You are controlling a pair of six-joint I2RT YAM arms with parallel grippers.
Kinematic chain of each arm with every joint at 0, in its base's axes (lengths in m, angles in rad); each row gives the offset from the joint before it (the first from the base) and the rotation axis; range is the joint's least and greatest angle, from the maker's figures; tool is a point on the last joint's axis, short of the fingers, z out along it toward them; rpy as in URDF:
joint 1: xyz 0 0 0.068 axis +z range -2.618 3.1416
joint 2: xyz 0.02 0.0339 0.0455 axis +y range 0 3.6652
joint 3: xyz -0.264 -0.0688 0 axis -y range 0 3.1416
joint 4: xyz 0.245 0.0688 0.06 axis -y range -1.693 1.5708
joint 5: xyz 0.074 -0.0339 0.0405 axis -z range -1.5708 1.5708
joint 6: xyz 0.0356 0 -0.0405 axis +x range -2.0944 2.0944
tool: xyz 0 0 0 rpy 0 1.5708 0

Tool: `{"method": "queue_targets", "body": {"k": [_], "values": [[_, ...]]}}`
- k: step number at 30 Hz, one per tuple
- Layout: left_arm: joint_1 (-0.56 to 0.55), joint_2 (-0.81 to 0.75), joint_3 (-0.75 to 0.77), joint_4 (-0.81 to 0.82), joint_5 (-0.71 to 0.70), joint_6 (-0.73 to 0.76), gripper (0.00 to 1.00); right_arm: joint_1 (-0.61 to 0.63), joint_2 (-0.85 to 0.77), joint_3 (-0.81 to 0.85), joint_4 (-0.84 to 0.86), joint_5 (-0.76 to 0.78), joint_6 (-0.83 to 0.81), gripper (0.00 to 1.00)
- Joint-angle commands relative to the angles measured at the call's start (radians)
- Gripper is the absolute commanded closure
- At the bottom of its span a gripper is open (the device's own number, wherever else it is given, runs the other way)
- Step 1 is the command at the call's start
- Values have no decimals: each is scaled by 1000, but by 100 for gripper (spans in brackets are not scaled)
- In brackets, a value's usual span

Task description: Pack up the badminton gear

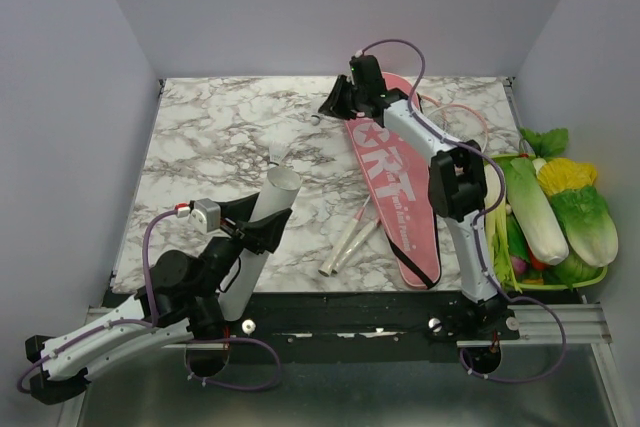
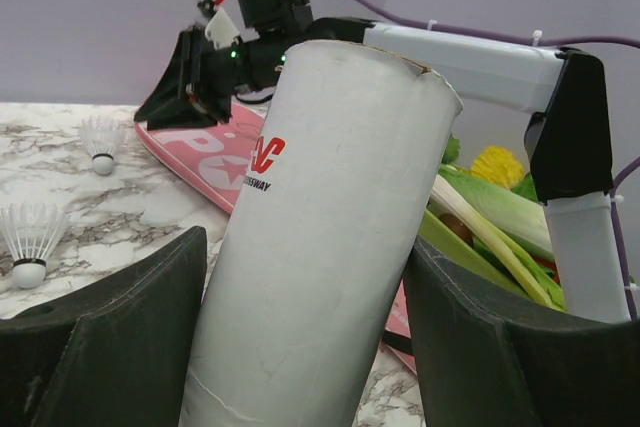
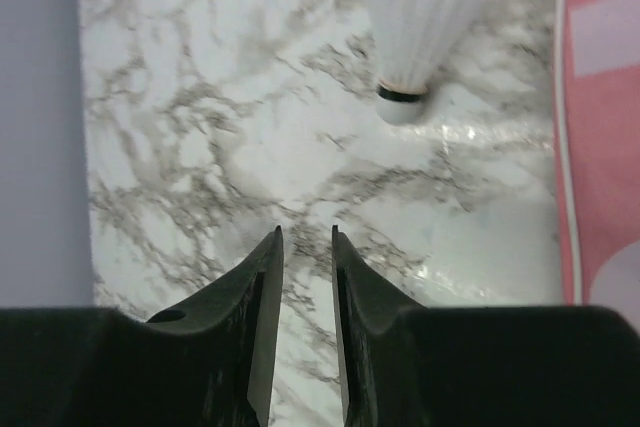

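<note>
My left gripper [image 1: 265,232] is shut on the long white tube [image 1: 262,237], which tilts up over the table's near left; the left wrist view shows the tube [image 2: 320,247] between both fingers [image 2: 110,347]. The pink "SPORT" bag [image 1: 395,187] lies flat right of centre. Two slim racket handles [image 1: 350,237] lie beside its near end. My right gripper [image 1: 333,105] hovers at the far edge by the bag's wide end, jaws narrowly apart and empty [image 3: 305,237]. A white shuttlecock [image 3: 410,42] lies just ahead of it; the bag's edge [image 3: 600,147] is to the right.
A green basket [image 1: 590,272] of toy vegetables stands at the table's right edge, also in the left wrist view [image 2: 500,207]. Two shuttlecocks [image 2: 100,142] [image 2: 30,242] lie on the marble left of the bag. Grey walls enclose three sides.
</note>
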Motion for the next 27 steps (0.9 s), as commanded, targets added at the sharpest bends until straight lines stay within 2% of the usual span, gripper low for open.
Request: {"method": "queue_targets", "body": {"k": [1,3,4,7,11,16,18,23,27], "values": [[-10,12,-64,-328,-107,-248,100,-5,-18,118,81,24,-21,77],[-9,23,-56,-331,-109,-248,100,-9,37,173,83,45,0,94],[-10,27,-51,-334,-109,-248,100,-12,60,201,83,45,9,99],[-10,46,-44,-336,-109,-246,100,-21,130,286,104,50,49,99],[-10,72,-44,-325,-111,-249,100,-28,152,209,294,73,135,99],[-10,101,-41,-308,-106,-255,100,-28,245,250,366,125,268,99],[-10,113,-37,-307,-106,-257,100,-28,261,246,447,139,311,99],[-10,129,-30,-304,-109,-255,100,-34,267,211,552,203,347,99],[-10,145,-27,-299,-114,-249,100,-44,294,233,569,257,396,99]]}}
